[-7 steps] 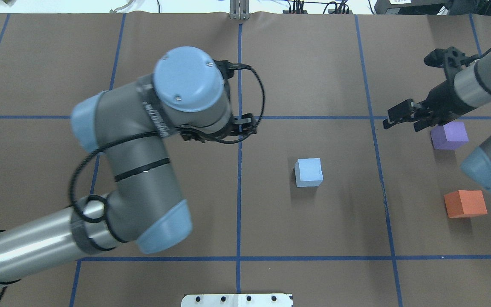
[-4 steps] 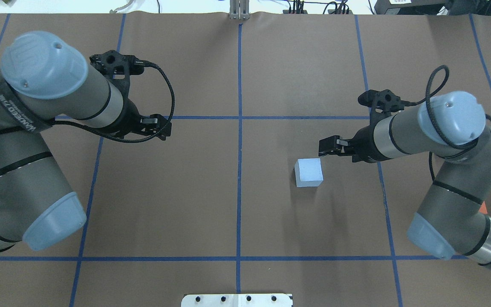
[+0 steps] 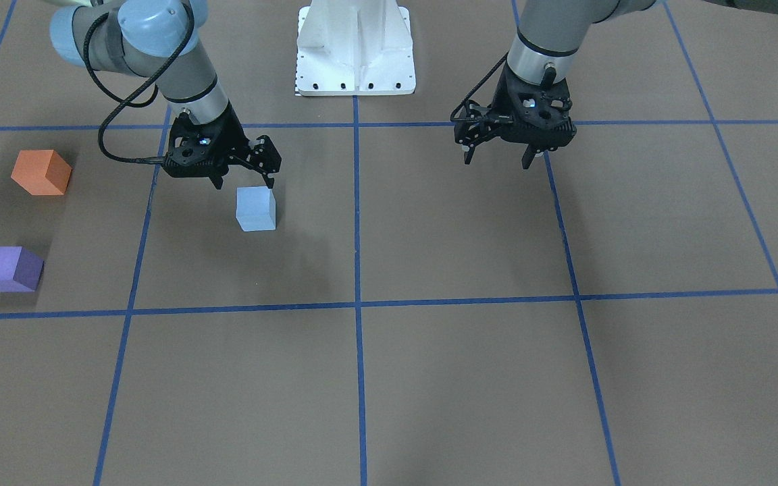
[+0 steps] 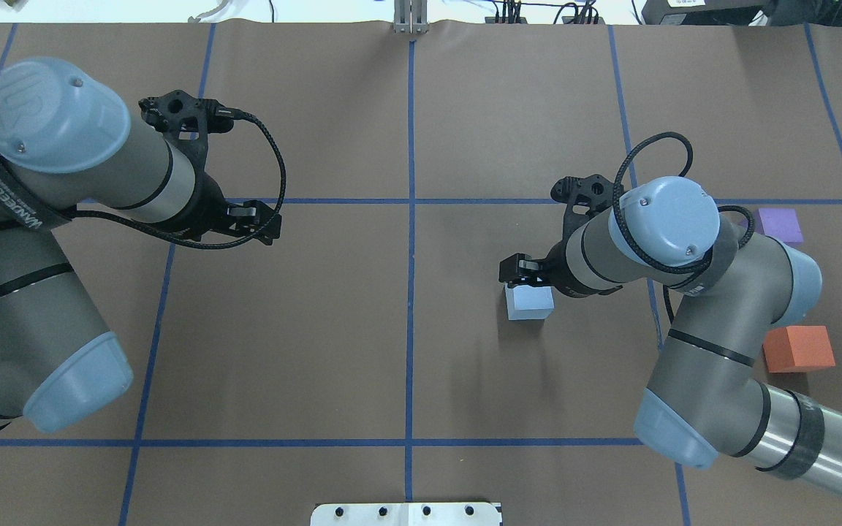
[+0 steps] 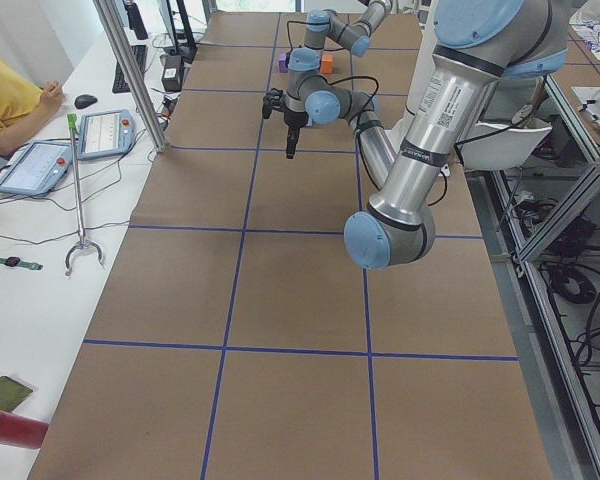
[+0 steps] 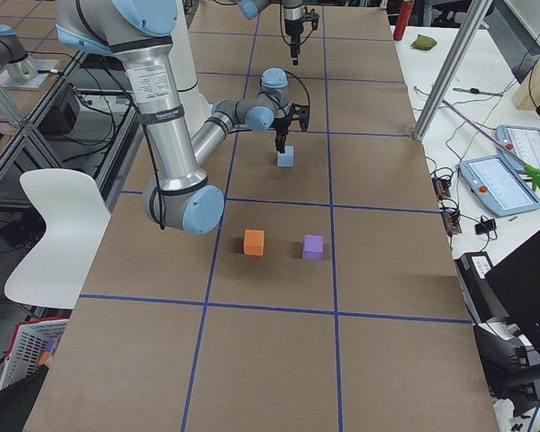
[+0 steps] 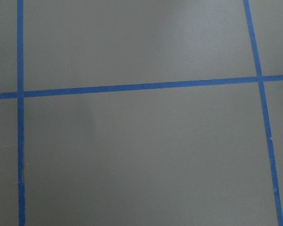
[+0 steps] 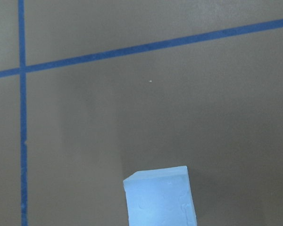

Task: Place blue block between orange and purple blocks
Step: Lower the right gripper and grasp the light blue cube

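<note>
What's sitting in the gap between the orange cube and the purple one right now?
Nothing: between the orange block and the purple block there is only bare brown table, plain to see in the front-facing view.

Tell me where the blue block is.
In the overhead view the blue block sits right of centre, near the right hand, left of the orange block.
</note>
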`<state>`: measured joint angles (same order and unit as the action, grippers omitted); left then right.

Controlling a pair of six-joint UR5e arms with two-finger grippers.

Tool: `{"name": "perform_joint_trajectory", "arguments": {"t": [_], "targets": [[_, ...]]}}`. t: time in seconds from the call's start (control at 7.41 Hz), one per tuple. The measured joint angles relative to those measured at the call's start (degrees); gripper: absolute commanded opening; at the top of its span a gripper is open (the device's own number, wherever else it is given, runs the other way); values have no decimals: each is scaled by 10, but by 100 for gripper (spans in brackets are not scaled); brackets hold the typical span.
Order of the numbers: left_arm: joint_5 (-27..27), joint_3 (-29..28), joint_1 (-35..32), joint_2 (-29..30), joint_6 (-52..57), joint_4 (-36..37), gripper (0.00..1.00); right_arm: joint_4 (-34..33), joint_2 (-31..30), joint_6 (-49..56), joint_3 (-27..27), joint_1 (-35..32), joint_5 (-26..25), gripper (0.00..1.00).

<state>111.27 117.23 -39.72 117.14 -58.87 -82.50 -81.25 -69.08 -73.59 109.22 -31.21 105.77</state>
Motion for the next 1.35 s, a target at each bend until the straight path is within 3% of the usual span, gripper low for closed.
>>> {"name": "perform_joint_trajectory", "arguments": {"t": [0.4,0.81,0.94,1.08,1.21,1.35], "targets": [[0,-1,1,1,-1,-1,100,0,16,90,-46,9,-29,100],[0,-1,1,2,-1,-1,100,11,24,107,-71,14,-30,100],[0,-1,1,2,-1,-1,100,17,24,108,-76,15,-30,74],[0,-1,1,2,-1,-1,100,28,27,108,-87,15,-31,19],[0,-1,1,3,-1,-1,100,39,30,108,-98,17,-31,0],[-1,-1,2,3,-2,-1,100,45,31,109,-102,19,-30,0]]}}
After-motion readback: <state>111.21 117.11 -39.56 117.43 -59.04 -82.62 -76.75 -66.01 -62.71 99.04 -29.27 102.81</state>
